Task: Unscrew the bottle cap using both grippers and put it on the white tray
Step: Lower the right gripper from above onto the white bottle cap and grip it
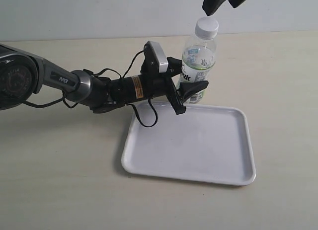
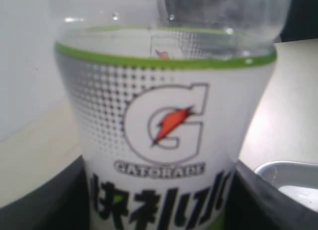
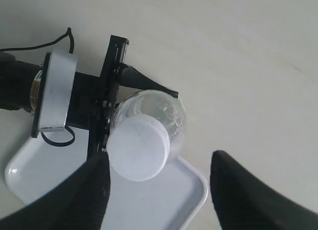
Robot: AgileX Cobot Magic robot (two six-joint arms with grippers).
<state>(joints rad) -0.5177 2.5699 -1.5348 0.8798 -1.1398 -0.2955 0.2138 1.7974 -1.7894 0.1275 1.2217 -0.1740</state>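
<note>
The clear bottle (image 1: 199,58) with its white label stands upright just beyond the white tray (image 1: 198,150). Its white cap (image 1: 206,27) sits on the neck. My left gripper (image 1: 191,93) is shut on the bottle's lower body from the left. In the left wrist view the label (image 2: 164,120) fills the picture, with a black finger (image 2: 44,202) pressed on each side. My right gripper (image 1: 221,2) hangs open just above the cap. In the right wrist view the cap (image 3: 139,146) lies between its fingers (image 3: 67,197), close to one of them and touching neither.
The tray's bare floor (image 3: 164,205) lies under the right gripper, and its corner (image 2: 293,173) shows beside the bottle. The left arm (image 1: 74,83) with its cables stretches across the beige table from the left. A pale wall stands behind.
</note>
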